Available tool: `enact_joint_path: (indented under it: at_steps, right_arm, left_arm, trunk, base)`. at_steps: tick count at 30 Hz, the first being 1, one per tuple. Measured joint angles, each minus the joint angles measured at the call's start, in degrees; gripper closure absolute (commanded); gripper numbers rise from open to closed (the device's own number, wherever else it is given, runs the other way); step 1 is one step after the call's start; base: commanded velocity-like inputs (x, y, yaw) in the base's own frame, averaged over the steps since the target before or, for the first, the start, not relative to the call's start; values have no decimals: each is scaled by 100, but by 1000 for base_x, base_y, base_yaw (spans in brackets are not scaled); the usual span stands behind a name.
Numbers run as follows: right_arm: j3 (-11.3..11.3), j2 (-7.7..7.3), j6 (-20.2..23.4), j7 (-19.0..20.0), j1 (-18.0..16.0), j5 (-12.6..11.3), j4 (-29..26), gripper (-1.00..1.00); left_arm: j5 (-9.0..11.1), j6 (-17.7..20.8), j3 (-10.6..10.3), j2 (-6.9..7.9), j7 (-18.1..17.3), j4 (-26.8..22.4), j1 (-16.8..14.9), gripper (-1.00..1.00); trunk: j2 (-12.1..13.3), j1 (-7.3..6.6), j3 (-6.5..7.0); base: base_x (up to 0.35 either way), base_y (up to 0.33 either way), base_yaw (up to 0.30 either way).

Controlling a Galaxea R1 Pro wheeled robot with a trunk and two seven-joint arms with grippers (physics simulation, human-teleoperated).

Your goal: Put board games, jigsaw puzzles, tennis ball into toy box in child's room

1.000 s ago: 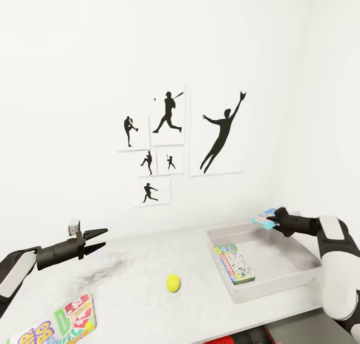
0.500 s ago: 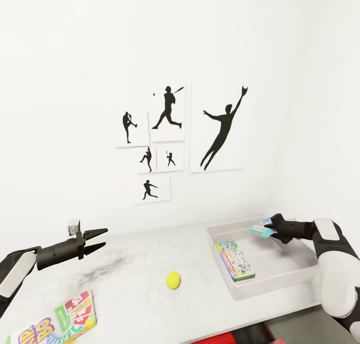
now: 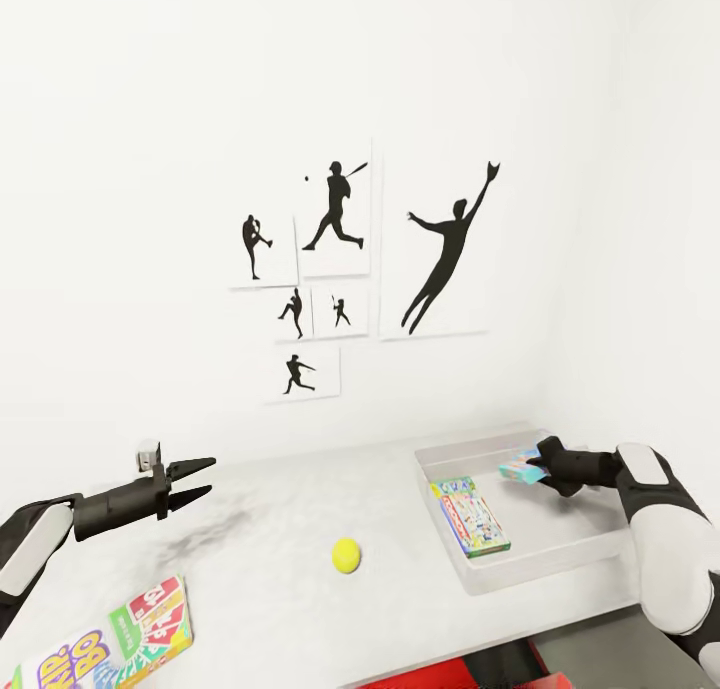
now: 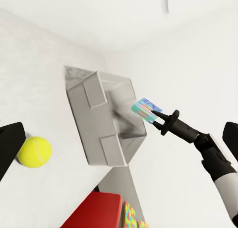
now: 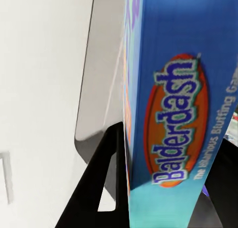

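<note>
My right claw [image 3: 541,466] grips the Balderdash box [image 3: 521,466] above the toy box [image 3: 590,552] at 3 o'clock on the worktop [image 3: 280,589]. My left claw [image 3: 197,479] hangs open and empty at 9 o'clock, with the ball [image 3: 346,555] near 6.

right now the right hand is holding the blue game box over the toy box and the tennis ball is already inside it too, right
Not quite. The right hand does hold the blue game box over the toy box, but the tennis ball is not inside. The head view shows it lying on the table, apart from the box, on the side towards the left arm.
</note>
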Motion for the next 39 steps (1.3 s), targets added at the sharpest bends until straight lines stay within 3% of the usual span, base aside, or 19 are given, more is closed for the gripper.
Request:
enact_joint_path:
  at_steps: [17,28,35,39]
  right_arm:
    - [37,3,-240,55,5,14,90,100]
    - [48,3,-654,79,-10,9,88,100]
    - [332,4,-701,79,-130,18,87,100]
    - [524,13,-933,85,-175,2,86,100]
  left_arm:
    - [0,-7,-8,-2,5,0,3,-100]
    - [0,0,-9,-1,3,2,4,-100]
    - [0,0,-16,-1,3,1,4,-100]
    - [-7,-2,-65,-1,2,1,4,-100]
  trunk:
    - [8,-2,-148]
    - [9,-2,-249]
    - [9,-2,-315]
    - [9,-2,-352]
  base:
    - [0,0,0]
    - [0,0,0]
    - [0,0,0]
    - [0,0,0]
